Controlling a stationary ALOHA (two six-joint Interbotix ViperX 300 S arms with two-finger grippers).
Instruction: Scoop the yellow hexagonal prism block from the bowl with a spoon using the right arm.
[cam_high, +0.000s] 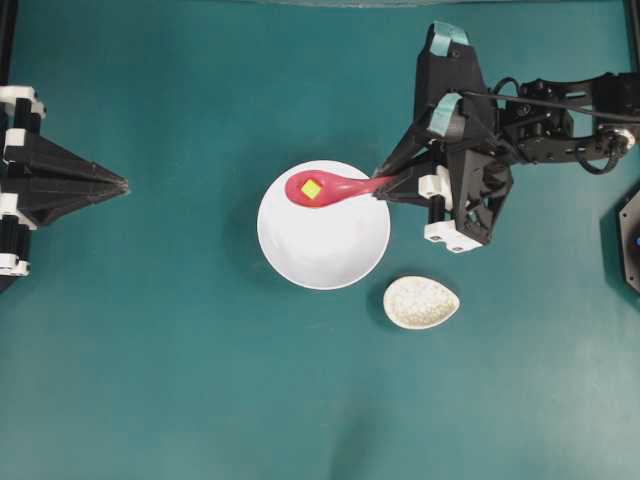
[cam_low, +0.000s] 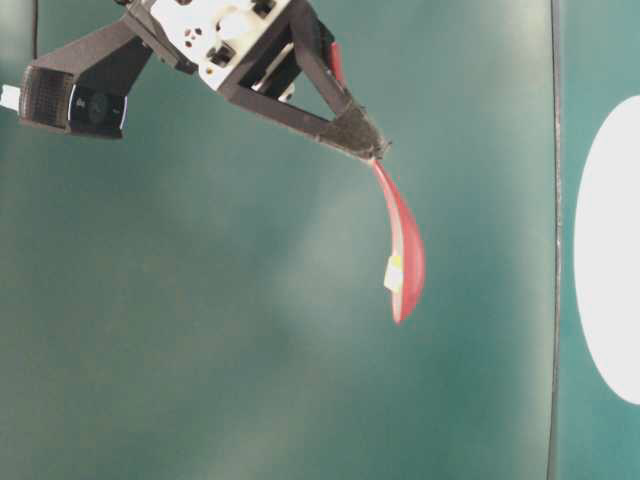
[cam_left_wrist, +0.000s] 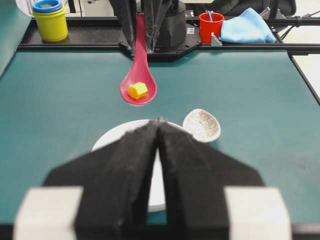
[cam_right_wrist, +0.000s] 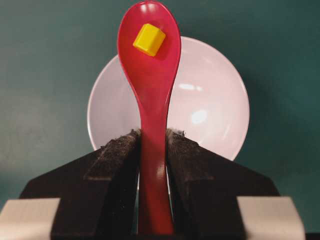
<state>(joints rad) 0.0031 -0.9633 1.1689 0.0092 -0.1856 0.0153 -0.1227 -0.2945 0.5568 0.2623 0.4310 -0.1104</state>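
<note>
Yellow hexagonal prism block (cam_right_wrist: 149, 39) lies loose in the red spoon (cam_right_wrist: 150, 75), which the right gripper (cam_right_wrist: 152, 145) pinches above the white bowl (cam_right_wrist: 210, 105); any tilt could spill it.

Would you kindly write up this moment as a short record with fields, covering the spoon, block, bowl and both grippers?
spoon: clamped by its handle in the right gripper, raised above the bowl
yellow block: resting in the spoon's head
bowl: white, nothing seen inside it
spoon rest: speckled, beside the bowl, apart from it
left gripper: shut, holding nothing, away from the bowl
</note>
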